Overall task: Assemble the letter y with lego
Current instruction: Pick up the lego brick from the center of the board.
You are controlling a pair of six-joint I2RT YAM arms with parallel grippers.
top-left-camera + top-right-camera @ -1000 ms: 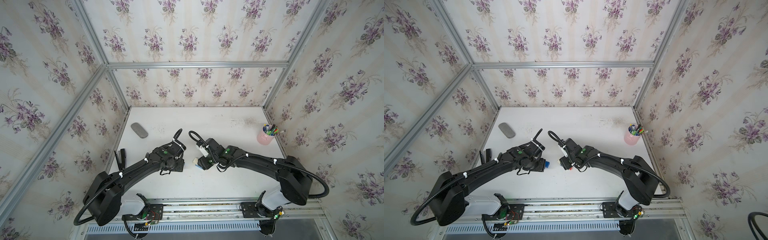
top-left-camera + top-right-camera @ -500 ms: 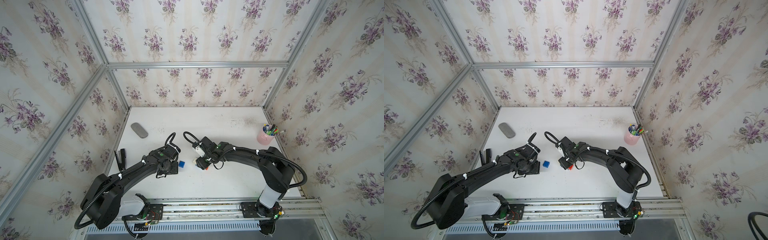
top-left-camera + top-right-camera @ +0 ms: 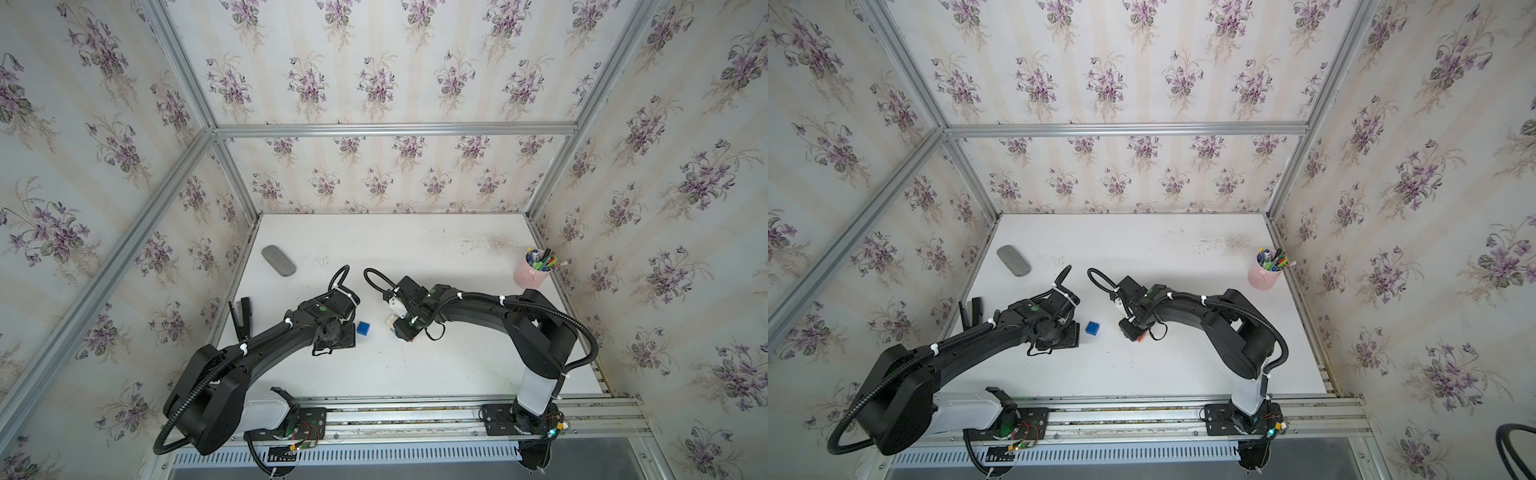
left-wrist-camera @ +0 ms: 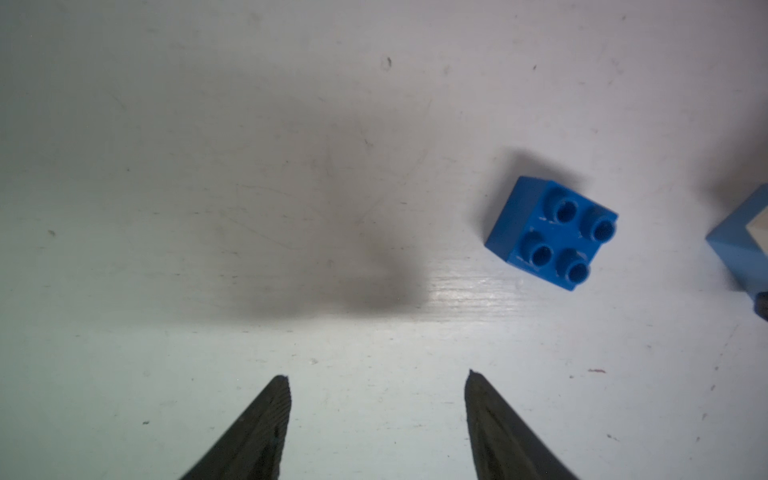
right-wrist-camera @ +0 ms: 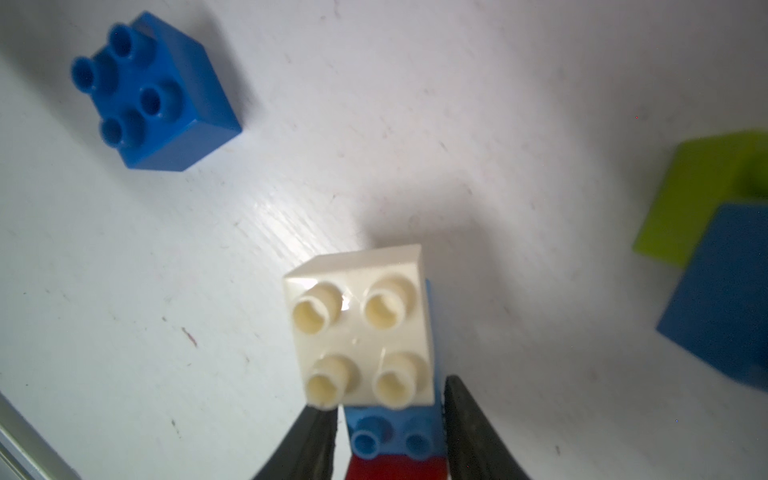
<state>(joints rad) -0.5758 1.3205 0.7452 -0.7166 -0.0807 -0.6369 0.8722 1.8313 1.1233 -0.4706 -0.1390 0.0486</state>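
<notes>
A loose dark blue brick (image 3: pixel 364 328) (image 3: pixel 1092 328) (image 4: pixel 552 232) (image 5: pixel 153 95) lies studs up on the table between the arms. My left gripper (image 4: pixel 376 374) is open and empty, a short way from that brick. My right gripper (image 5: pixel 386 395) is closing on the light blue brick (image 5: pixel 390 436), one finger on each side. A white brick sits on that brick and a red brick (image 5: pixel 395 469) (image 3: pixel 1140 338) under it. A lime green brick (image 5: pixel 698 199) and a second dark blue brick (image 5: pixel 723 299) lie together beside it, hidden under the right arm in both top views.
A pink cup of pens (image 3: pixel 532 276) stands at the table's right edge. A grey oval pad (image 3: pixel 278 260) lies at the back left, and a black tool (image 3: pixel 242 316) rests by the left wall. The metal rail (image 3: pixel 415 415) runs along the front.
My left arm has drawn back to the left, leaving the dark blue brick in the open. The right jaws have narrowed onto the light blue brick, and the right arm's elbow has swung.
</notes>
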